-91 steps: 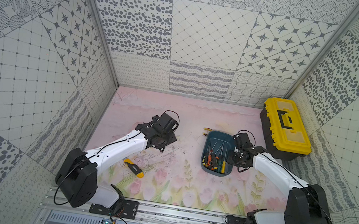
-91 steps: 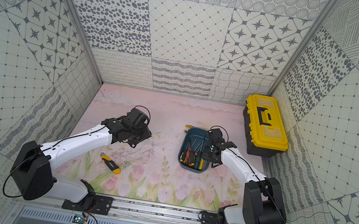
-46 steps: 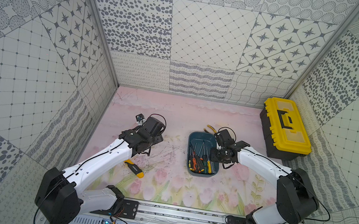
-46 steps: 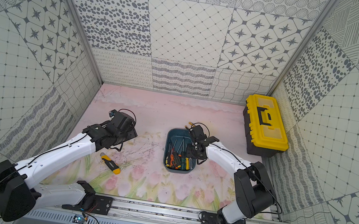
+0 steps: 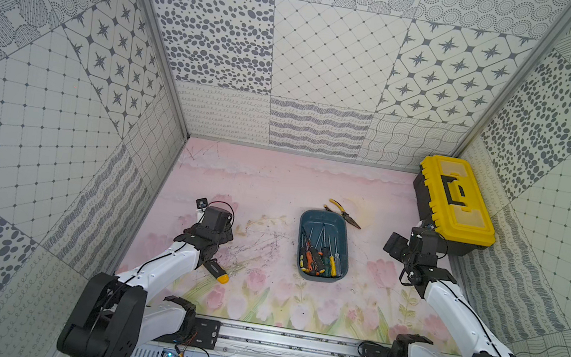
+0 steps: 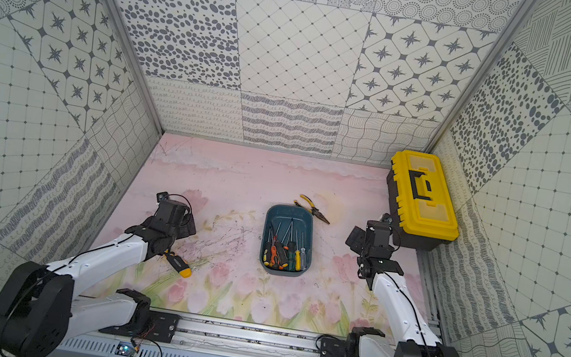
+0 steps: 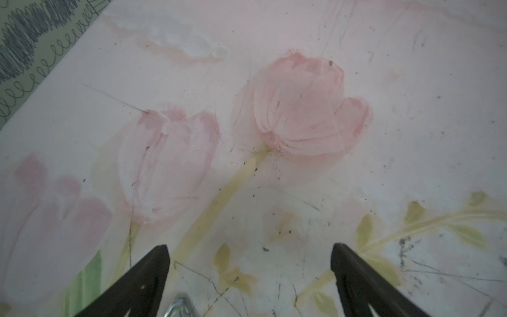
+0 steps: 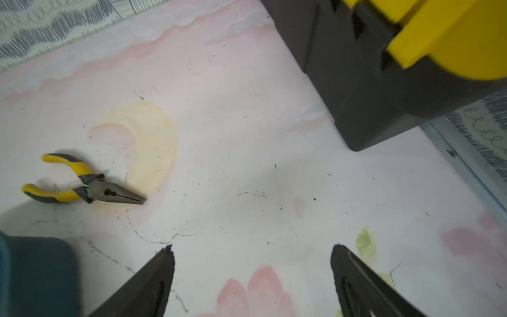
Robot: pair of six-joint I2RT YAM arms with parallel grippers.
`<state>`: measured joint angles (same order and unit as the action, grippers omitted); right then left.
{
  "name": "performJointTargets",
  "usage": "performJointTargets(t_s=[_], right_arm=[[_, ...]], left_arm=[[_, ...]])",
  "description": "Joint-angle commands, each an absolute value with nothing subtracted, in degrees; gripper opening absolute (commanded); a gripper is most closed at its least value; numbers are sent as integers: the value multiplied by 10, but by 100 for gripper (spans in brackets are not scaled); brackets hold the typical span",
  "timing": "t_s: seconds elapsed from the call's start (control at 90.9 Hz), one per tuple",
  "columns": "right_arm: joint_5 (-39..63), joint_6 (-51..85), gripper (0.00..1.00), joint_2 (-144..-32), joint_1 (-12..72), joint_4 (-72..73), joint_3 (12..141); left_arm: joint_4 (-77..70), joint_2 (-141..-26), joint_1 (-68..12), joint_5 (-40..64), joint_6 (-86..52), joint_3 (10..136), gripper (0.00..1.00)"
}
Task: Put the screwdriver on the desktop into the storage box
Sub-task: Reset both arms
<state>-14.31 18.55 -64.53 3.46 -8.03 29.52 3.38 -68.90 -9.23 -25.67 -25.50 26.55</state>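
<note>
One screwdriver (image 5: pixel 217 271), black-handled with a yellow end, lay on the bench (image 5: pixel 275 185) at near left, partly under the left wrist and well apart from the storage box (image 5: pixel 318 277) at centre. Other screwdrivers (image 5: pixel 318 256) lay inside the box. Left claw (image 7: pixel 248 247) was released, empty, over bare bench. Right claw (image 8: pixel 252 247) was likewise released, near the toolbox (image 5: pixel 454 202). Pliers (image 5: pixel 342 213) lay just beyond the box.

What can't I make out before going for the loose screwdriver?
- Loose screwdriver: both top views, shaft hidden under the left arm.
- Left wrist view: only a shiny sliver, cut by the frame edge; unidentifiable.
- Storage box: right wrist view, corner only, blurred; contents out of frame.
- Tools in the box: top views, overlapping, too small to count.
</note>
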Motion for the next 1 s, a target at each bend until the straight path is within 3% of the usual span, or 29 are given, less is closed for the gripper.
performJointTargets(t_s=[0.0, 0.11, 0.242, 0.484, 0.561, 0.627, 0.991], right_arm=[[-154, 119, 93, -672, 26, 85, 276], [-142, 111, 93, -719, 23, 167, 267], [-115, 102, 93, -777, 23, 252, 273], [-50, 21, 92, -872, 28, 420, 262], [-31, 12, 93, -894, 28, 494, 232], [-34, 15, 96, -891, 26, 476, 238], [-35, 14, 97, -889, 26, 477, 236]], left_arm=[[-276, -739, -82, -196, -73, 232, 99], [-413, -783, -82, -172, 3, 210, 99], [-384, -823, -81, -114, 14, 251, 100], [-567, -912, -56, -85, -2, 205, 99], [-502, -906, -49, -92, -27, 223, 99], [-498, -898, -48, -131, -47, 227, 99], [-497, -903, -45, -123, -47, 230, 99]])
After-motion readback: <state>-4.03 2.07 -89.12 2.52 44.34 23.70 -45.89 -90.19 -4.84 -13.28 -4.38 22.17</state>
